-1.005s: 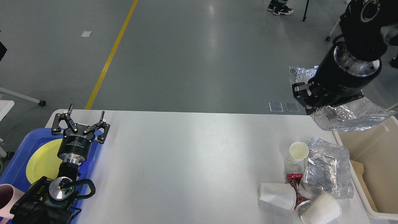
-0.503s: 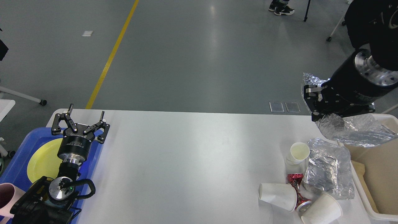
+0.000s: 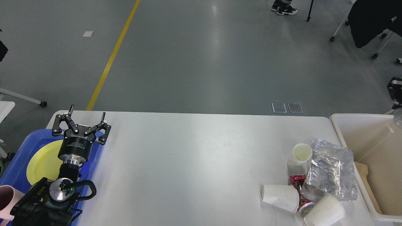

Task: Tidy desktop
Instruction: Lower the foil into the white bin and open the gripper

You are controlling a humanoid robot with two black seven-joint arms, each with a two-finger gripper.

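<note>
The white desktop [image 3: 188, 157] carries a litter pile at its front right: a paper cup [image 3: 301, 154] standing, two paper cups [image 3: 279, 195] [image 3: 325, 212] on their sides, a crushed red can [image 3: 299, 188] and a crumpled foil sheet [image 3: 331, 169]. My left gripper [image 3: 87, 112] is open and empty, over the far edge of the blue tray [image 3: 19, 163] at the left. Of my right gripper [image 3: 395, 90] only a black sliver shows at the right edge, above the cream bin [image 3: 355, 138]. A scrap of foil [image 3: 399, 116] shows just below it.
A yellow plate [image 3: 40, 161] lies in the blue tray, and a pink cup [image 3: 6, 197] stands at the bottom left corner. The cream bin sits against the desktop's right end. Beyond the table is grey floor with a yellow line [image 3: 110, 59].
My right arm has swung to the right with the foil sheet, from above the table's back right corner to almost out of view over the bin. The left arm has not moved.
</note>
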